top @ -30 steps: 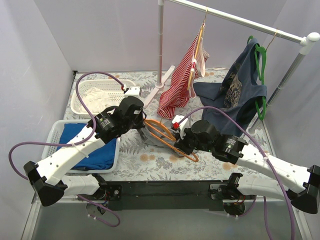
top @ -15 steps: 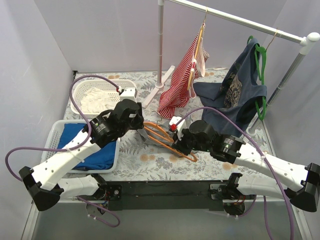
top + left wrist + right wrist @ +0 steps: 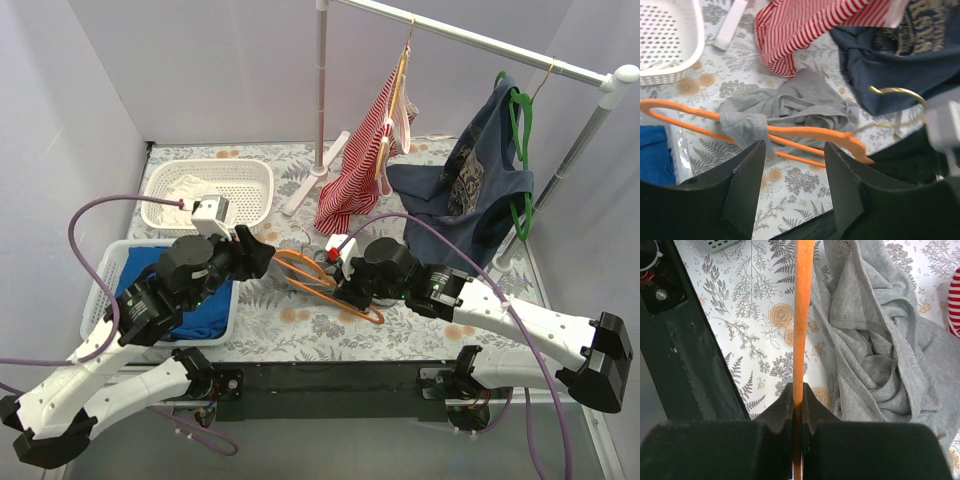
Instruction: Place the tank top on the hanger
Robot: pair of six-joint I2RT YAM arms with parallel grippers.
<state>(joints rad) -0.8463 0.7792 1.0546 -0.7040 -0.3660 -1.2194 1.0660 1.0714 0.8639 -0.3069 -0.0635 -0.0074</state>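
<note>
A: Checked the right end effector (image 3: 797, 392). Found it clamped tight on the thin orange plastic hanger (image 3: 803, 315), with the bar pinched between both fingers.

B: And the plain grey soft tank top (image 3: 795, 105)?

A: Found it bunched on the floral desk (image 3: 795, 177), touching the hanger on its far side. Saw one grey strap (image 3: 742, 125) wrapped round the hanger's left arm. Judged the rest not yet on.

B: Left end effector (image 3: 792, 200)?

A: Fingers apart, gripping nothing. Placed it on the near side of the hanger, with the tank top straight ahead beyond the bar. Read the hanger's long axis as crosswise to that approach, metal hook end to the right, next to the right arm. Judged the left the free and nearer one for the next pull of fabric, likely reaching over the bar.

B: Difference from a second back?

A: Logged a left-arm retreat toward the near-left, away from its spot over the tank top. Logged a small leftward push of the hanger by the right arm. Noted the same closed grip on the bar throughout.
</note>
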